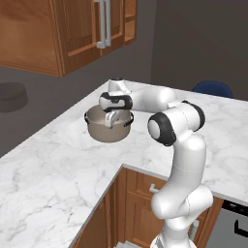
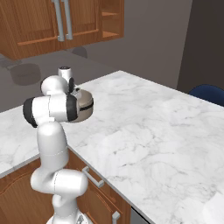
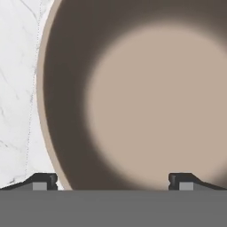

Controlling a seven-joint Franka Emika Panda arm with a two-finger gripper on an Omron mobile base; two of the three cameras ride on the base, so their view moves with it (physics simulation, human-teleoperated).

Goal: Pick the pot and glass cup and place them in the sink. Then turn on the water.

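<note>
Early stage: wide round taupe-grey metal pot sits on the white marble counter near its inner corner, gripper poised over its near rim, jaws spread astride the wall (nothing pinched), so lifting, cup, sink and water all remain.

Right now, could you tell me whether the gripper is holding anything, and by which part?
Nothing is held: the gripper is open above the wide taupe-grey metal pot, one fingertip outside the rim, one inside.
</note>
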